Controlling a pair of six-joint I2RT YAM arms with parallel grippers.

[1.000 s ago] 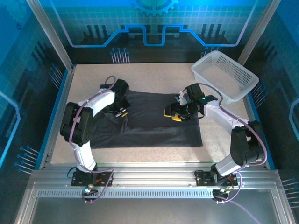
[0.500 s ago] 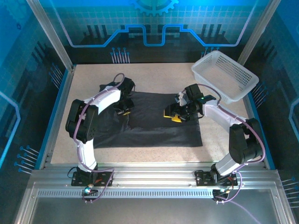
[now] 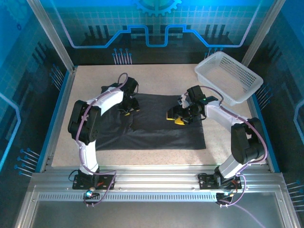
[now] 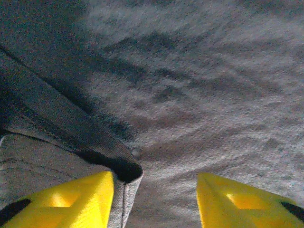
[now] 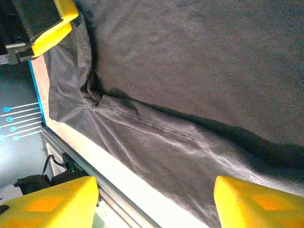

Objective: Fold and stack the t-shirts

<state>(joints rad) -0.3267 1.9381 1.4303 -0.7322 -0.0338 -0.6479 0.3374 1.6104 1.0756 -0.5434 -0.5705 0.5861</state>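
Spread dark and mostly flat on the pale surface (image 3: 156, 78), beneath both hands: one charcoal t-shirt (image 3: 161, 133), its left part bunched and doubled over. Over the cloth's left-middle part, the left hand (image 3: 129, 108), low over the fabric. Seen from its own wrist, yellow fingers (image 4: 71, 199) wide apart and pinching nothing, with a hemmed fold (image 4: 118, 166) curling up just beside the left fingertip and cut off at the bottom edge. Hard to tell whether that fold touches the finger. Nearer the cloth's right side, the right hand (image 3: 176, 117), likewise spread open and gripping nothing, the shirt below and ahead of its tips, a seam (image 5: 156, 128) running slantwise across. Cannot tell whether its tips touch the cloth. At the top corner of the right wrist view, one yellow finger of the other hand, its arm cropped. Beyond the right hand, further right, a white lattice basket (image 3: 228, 78) at the far corner, apart from the shirt. Sleeves and neckline too dark to pick out from above.
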